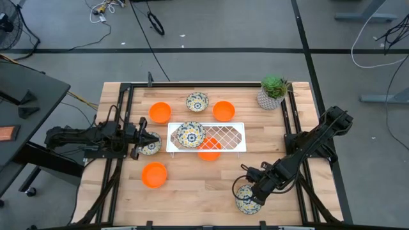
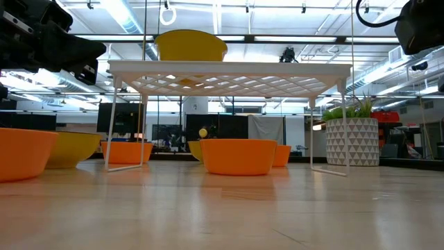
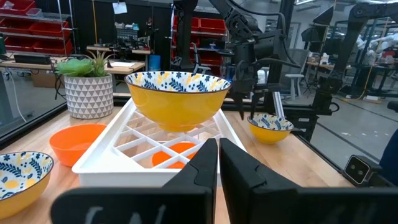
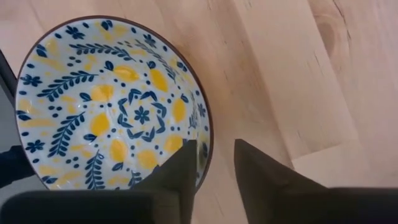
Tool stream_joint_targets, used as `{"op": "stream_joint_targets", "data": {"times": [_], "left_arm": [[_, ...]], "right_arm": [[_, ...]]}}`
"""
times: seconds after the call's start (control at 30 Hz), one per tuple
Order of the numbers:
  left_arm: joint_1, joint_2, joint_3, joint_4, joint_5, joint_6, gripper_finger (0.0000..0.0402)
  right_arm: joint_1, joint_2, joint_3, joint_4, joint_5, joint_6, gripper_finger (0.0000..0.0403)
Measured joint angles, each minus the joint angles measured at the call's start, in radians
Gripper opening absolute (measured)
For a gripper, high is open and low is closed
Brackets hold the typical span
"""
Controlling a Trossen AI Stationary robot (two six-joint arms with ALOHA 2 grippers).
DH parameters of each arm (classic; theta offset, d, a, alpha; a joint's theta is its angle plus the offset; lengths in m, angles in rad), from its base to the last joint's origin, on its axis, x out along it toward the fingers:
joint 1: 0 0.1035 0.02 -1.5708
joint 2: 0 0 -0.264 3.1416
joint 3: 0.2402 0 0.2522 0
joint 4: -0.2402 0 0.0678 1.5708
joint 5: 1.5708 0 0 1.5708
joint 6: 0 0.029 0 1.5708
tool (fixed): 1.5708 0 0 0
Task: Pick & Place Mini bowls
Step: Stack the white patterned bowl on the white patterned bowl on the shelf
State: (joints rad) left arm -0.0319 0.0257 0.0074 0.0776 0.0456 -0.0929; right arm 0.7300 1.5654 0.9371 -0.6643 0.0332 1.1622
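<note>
A white bowl with a blue-and-yellow floral pattern (image 4: 112, 102) sits on the wood near the table's front right (image 1: 246, 199). My right gripper (image 4: 214, 148) points steeply down over it, open, with one finger inside the rim and one outside; bare wood shows between the rim and the outer finger. My left gripper (image 3: 219, 149) waits level at the table's left (image 1: 139, 137), shut, beside another floral bowl (image 1: 149, 146). A third floral bowl (image 1: 190, 134) stands on the white lattice rack (image 1: 223, 135), and an orange bowl (image 1: 209, 151) sits under it.
Orange bowls stand at the back left (image 1: 160, 112), back middle (image 1: 223, 110) and front left (image 1: 154, 174), and a floral bowl (image 1: 197, 101) at the back. A potted plant (image 1: 273, 92) stands at the back right corner. Bare wood lies between the rack and the front edge.
</note>
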Motion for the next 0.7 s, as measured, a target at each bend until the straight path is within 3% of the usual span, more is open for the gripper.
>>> {"op": "stream_joint_targets", "data": {"times": [0.4, 0.7], "left_arm": [[0.000, 0.000, 0.000, 0.000, 0.000, 0.000, 0.0023], [0.000, 0.000, 0.000, 0.000, 0.000, 0.000, 0.0023]], "right_arm": [[0.000, 0.000, 0.000, 0.040, -0.001, 0.003, 0.0013], [0.000, 0.000, 0.001, 0.045, -0.020, 0.005, 0.0003]]}}
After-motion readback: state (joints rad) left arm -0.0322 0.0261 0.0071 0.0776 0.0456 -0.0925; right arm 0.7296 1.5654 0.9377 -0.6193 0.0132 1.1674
